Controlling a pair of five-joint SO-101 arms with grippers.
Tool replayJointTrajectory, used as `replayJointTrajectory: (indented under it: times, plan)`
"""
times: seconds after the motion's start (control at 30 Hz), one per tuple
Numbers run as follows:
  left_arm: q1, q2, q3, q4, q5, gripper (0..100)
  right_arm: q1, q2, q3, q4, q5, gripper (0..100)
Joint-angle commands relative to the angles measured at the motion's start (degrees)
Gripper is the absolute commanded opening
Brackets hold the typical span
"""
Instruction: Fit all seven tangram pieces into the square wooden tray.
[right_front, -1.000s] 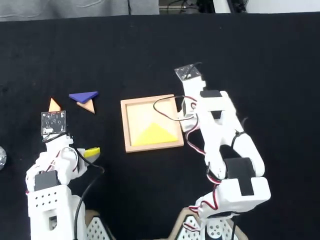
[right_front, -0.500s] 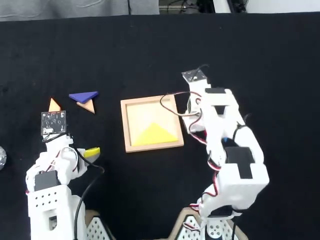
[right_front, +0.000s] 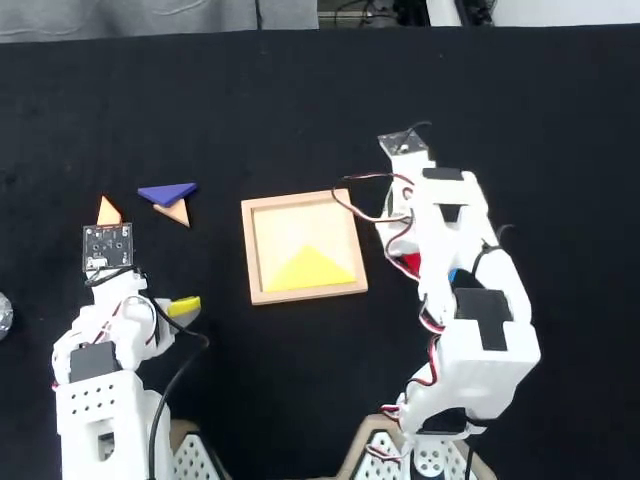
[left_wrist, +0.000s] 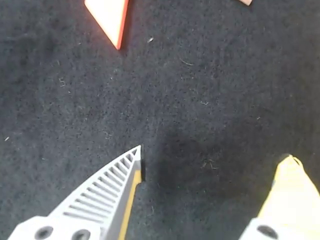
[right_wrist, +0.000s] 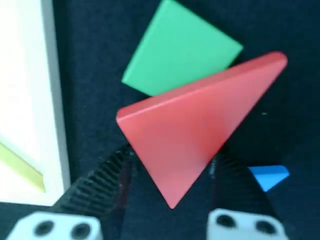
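The square wooden tray (right_front: 256, 250) lies mid-table with a yellow triangle (right_front: 308, 268) in it. My right gripper (right_wrist: 172, 160) hangs just right of the tray (right_wrist: 52, 100), closing on a large red triangle (right_wrist: 200, 125) that shows tilted between its fingers. A green piece (right_wrist: 182, 47) and a small blue piece (right_wrist: 269, 176) lie on the cloth under it. The red triangle (right_front: 408, 263) peeks from under that arm. My left gripper (left_wrist: 212, 155) stands open over bare cloth near an orange triangle (left_wrist: 107, 17). The orange triangle (right_front: 108, 210), a blue triangle (right_front: 167, 192) and a peach triangle (right_front: 175, 212) lie at the left.
A black cloth covers the table. A small silver object (right_front: 3, 315) sits at the left edge. The right arm's body (right_front: 470, 330) stands right of the tray. Open cloth stretches behind the tray and at the far right.
The right arm has moved only slightly to the right, over the cloth beside the tray. The left arm has kept still.
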Motion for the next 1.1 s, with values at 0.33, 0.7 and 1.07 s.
replayJointTrajectory:
  times: [0.33, 0.7, 1.07]
  plan:
    - [-0.2, -0.6, -0.3, -1.1, -2.8, 40, 3.8, -3.5, -1.4, -1.1, -1.7, 6.5]
    - [-0.2, -0.6, -0.3, -1.1, -3.0, 40, -3.3, -17.0, -3.8, 3.9, -0.4, 28.9]
    - [-0.2, -0.6, -0.3, -1.1, -3.0, 40, -1.9, 9.5, -30.5, 7.4, -5.3, 26.3]
